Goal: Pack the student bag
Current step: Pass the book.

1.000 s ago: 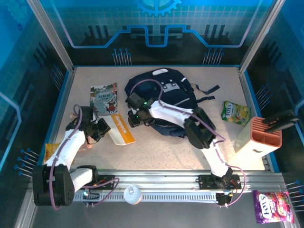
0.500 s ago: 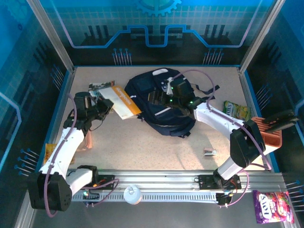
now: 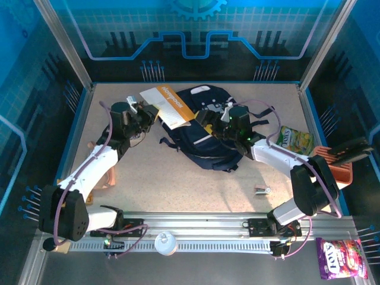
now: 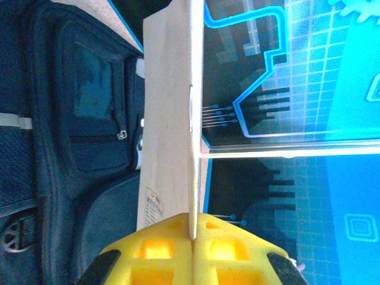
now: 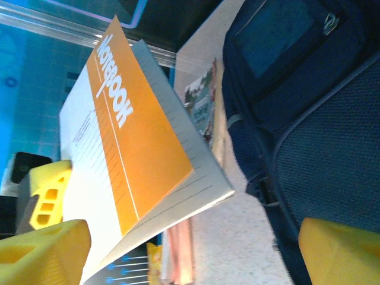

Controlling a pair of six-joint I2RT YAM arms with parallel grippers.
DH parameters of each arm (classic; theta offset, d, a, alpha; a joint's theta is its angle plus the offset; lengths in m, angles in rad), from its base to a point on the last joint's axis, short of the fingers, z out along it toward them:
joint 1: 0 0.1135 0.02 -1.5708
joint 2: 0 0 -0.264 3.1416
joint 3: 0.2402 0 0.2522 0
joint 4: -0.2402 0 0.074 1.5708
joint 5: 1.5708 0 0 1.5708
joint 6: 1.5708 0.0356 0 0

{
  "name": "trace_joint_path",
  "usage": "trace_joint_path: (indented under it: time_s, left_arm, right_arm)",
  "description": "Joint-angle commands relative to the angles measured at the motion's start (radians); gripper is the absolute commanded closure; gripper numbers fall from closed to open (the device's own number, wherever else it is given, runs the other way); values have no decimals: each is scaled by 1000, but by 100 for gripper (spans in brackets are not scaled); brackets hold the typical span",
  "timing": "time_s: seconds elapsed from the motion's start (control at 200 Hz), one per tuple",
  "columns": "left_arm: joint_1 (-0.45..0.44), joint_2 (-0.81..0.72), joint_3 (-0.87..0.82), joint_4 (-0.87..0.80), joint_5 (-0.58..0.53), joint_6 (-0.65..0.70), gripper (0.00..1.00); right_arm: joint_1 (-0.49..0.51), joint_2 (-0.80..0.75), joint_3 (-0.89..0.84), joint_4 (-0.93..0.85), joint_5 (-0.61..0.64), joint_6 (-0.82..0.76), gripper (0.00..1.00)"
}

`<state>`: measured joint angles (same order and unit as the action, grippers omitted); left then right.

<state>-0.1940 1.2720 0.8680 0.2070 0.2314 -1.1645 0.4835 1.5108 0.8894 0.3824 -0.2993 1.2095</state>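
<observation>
The student bag (image 3: 205,139), dark navy with thin white stripes, lies in the middle back of the table and also shows in the left wrist view (image 4: 59,119) and the right wrist view (image 5: 309,101). My left gripper (image 3: 145,111) is shut on an orange and white notebook (image 3: 169,105), holding it off the table at the bag's back left corner. Between the yellow fingers (image 4: 154,249) the notebook (image 4: 169,119) stands edge-on. My right gripper (image 3: 215,116) hovers open above the bag's top, facing the notebook (image 5: 130,136), nothing between its fingers (image 5: 44,249).
A green snack pack (image 3: 295,141) lies right of the bag, an orange-topped holder (image 3: 335,169) at the right edge. A small metal piece (image 3: 263,190) sits near the front. A picture book (image 5: 202,101) lies on the table beyond the notebook. A purple candy bag (image 3: 339,258) lies outside the frame rail.
My left gripper has lifted the notebook from the front left and carried it back toward the bag. The right arm rose from the bag's left edge to above its middle and the gripper opened.
</observation>
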Motion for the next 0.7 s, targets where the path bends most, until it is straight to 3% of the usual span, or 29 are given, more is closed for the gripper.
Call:
trace_joint_path:
  time_s: [0.0,0.37,0.695]
  left_arm:
    - [-15,13,26,124,-63,-54,100]
    - [-65,50,28,192,-99,-85,100]
    - [-71,38,20,177,-107,-82,100]
  right_arm:
    - [4,0,-40,211,-40,198,8]
    - [91,108,36,370,-12,350,9]
    - [105,220,75,529,37,398,19]
